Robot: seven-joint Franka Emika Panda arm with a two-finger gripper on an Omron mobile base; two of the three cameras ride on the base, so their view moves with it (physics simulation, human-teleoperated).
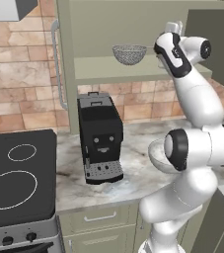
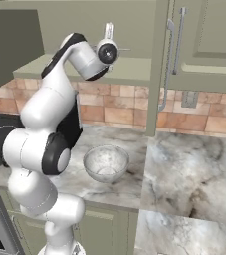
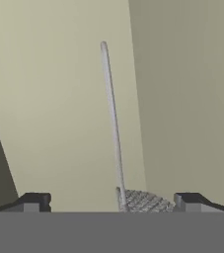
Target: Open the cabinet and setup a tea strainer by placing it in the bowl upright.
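A home kitchen, rendered rather than real.
A marbled counter [image 1: 133, 170] is running under sage-green wall cabinets [image 2: 204, 45]; on it a black coffee machine [image 1: 100, 138] is standing, with a black stove [image 1: 17, 178] lying just left of the machine and brick tiling [image 1: 15, 84] showing behind.

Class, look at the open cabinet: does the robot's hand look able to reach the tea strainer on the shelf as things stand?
Probably yes: the cabinet is open, the open hand is at the shelf, and the tea strainer lies between its fingers unobstructed.
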